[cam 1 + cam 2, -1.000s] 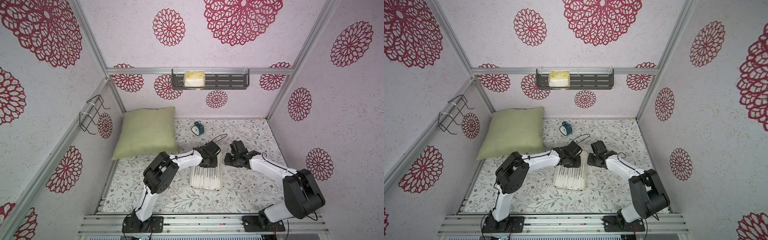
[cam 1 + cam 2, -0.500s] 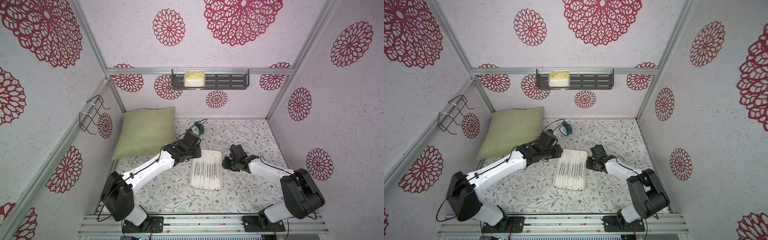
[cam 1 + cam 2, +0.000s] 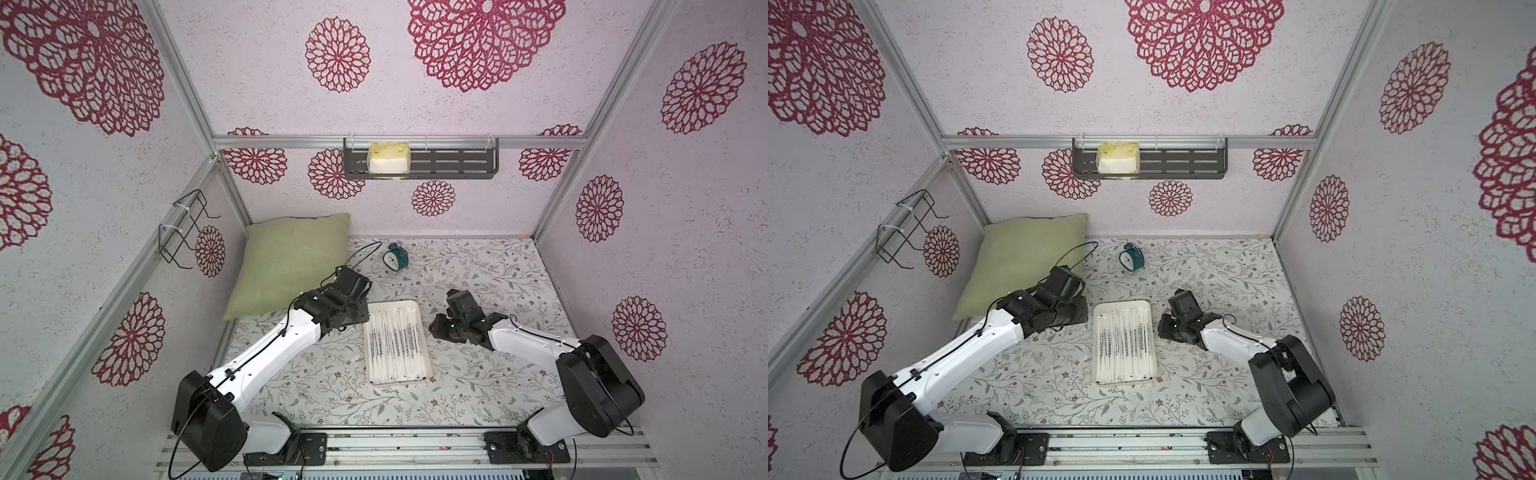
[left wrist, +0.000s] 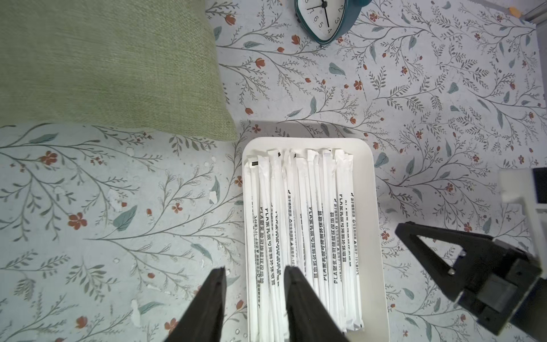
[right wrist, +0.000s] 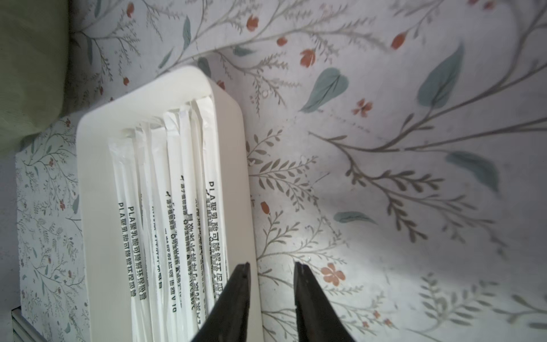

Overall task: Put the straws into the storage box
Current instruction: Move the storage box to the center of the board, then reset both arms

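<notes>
The storage box [image 3: 392, 302] is a shallow white tray lying mid-table, seen in both top views [image 3: 1121, 303]. Several white paper-wrapped straws [image 3: 395, 345] [image 3: 1123, 345] lie side by side inside it, along its length. My left gripper [image 3: 362, 321] [image 3: 1084, 318] hovers at the box's far left corner. In the left wrist view it [image 4: 256, 269] is open, straddling the rim [image 4: 373, 207] above the straws [image 4: 310, 222]. My right gripper [image 3: 434, 330] [image 3: 1163, 330] is at the box's right side, open [image 5: 271, 265] over the rim [image 5: 236, 148], holding nothing; straws [image 5: 177, 207] lie beside it.
A green pillow [image 3: 291, 257] leans at the back left, close to the left arm. A teal alarm clock [image 3: 395, 257] stands behind the box. A dark wall shelf [image 3: 449, 164] holds a yellow sponge. A wire rack [image 3: 183, 232] hangs on the left wall.
The left arm has swung off the box's far end and stretched out, its gripper now at the box's far left corner. The right gripper has moved slightly left beside the box's right side.
</notes>
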Available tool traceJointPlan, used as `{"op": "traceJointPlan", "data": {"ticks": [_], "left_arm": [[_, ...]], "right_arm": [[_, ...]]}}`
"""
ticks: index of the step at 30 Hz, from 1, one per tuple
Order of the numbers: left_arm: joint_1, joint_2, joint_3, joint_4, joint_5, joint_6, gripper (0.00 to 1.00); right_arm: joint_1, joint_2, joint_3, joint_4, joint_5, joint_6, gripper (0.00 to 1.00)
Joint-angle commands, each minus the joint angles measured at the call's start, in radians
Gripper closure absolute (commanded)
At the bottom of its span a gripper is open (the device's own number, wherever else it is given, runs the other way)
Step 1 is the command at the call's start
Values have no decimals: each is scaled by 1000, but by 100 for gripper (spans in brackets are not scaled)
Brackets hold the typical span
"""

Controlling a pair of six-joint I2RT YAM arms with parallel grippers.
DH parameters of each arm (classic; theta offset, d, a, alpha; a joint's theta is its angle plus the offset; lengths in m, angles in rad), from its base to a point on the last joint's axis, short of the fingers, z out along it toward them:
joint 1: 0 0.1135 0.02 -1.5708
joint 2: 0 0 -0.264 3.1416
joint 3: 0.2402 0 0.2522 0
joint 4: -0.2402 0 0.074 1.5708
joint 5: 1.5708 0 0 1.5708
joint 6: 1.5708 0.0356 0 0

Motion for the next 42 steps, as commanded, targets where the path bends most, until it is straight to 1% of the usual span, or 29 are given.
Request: {"op": "traceJointPlan", "data": {"ticks": [1, 3, 5, 7, 8, 10, 11, 12, 13, 14, 15, 17, 18, 20, 22, 23, 25, 26, 28, 30, 32, 34, 35, 36, 37, 38, 39, 40, 42], "left_arm": [[31, -112, -27, -6, -57, 77, 56], [32, -183, -72, 36, -119, 126, 49], [39, -252, -152, 119, -224, 179, 38], [52, -339, -304, 330, -365, 284, 23], [54, -371, -390, 460, -432, 358, 18], [67, -426, -551, 764, -614, 465, 11], [93, -438, -602, 862, -647, 479, 10], [139, -445, -636, 913, -641, 473, 10], [187, -438, -661, 947, -632, 475, 10], [223, -425, -684, 973, -646, 483, 10], [268, -400, -709, 1012, -664, 493, 9], [356, -348, -743, 1076, -596, 502, 9], [400, -314, -759, 1121, -544, 499, 9], [467, -248, -777, 1203, -469, 505, 9], [543, -189, -794, 1285, -293, 519, 5], [584, -153, -800, 1327, -196, 509, 2], [649, -84, -821, 1446, -92, 487, 2], [675, -70, -810, 1446, -41, 474, 2], [713, -18, -794, 1500, 53, 500, 2], [736, 23, -742, 1457, 129, 536, 2], [737, 69, -741, 1520, 152, 577, 2], [736, 147, -765, 1646, 143, 576, 2], [734, 193, -774, 1697, 149, 584, 2], [730, 224, -780, 1767, 138, 599, 2], [731, 207, -777, 1731, 123, 585, 2], [734, 189, -772, 1682, 56, 552, 2], [740, 198, -778, 1705, -48, 509, 2], [741, 216, -787, 1754, -59, 506, 2], [738, 197, -789, 1729, -59, 496, 2]], "right_arm": [[-61, -134, 60, -88, 59, -111, 59], [-83, -189, 43, -100, 139, -181, 48], [-116, -235, -2, -62, 246, -261, 32], [-130, -297, -114, 97, 400, -380, 17], [-131, -323, -176, 209, 470, -436, 3], [-146, -384, -330, 479, 642, -527, 1], [-158, -409, -398, 609, 712, -572, 1], [-182, -436, -486, 771, 754, -645, 1], [-212, -452, -570, 932, 764, -718, 1], [-241, -453, -627, 1054, 753, -748, 1], [-279, -447, -659, 1115, 728, -735, 1], [-326, -411, -672, 1137, 669, -677, 1], [-342, -362, -689, 1207, 646, -676, 1], [-364, -225, -687, 1362, 678, -667, 1], [-398, -117, -675, 1465, 607, -663, 1], [-411, -88, -672, 1488, 583, -634, 1], [-428, -39, -674, 1532, 520, -632, 1], [-436, -10, -676, 1571, 497, -639, 1], [-444, -13, -648, 1506, 425, -648, 1], [-446, 33, -649, 1549, 369, -671, 1], [-445, 91, -685, 1683, 341, -694, 1], [-445, 68, -672, 1621, 341, -685, 1], [-445, 86, -666, 1642, 345, -690, 1], [-445, 71, -656, 1593, 365, -678, 1], [-446, 74, -647, 1586, 392, -666, 1], [-447, 79, -641, 1579, 407, -659, 1], [-449, 72, -627, 1538, 419, -647, 1], [-448, 79, -628, 1556, 424, -653, 1], [-448, 76, -627, 1549, 425, -652, 1]]}}
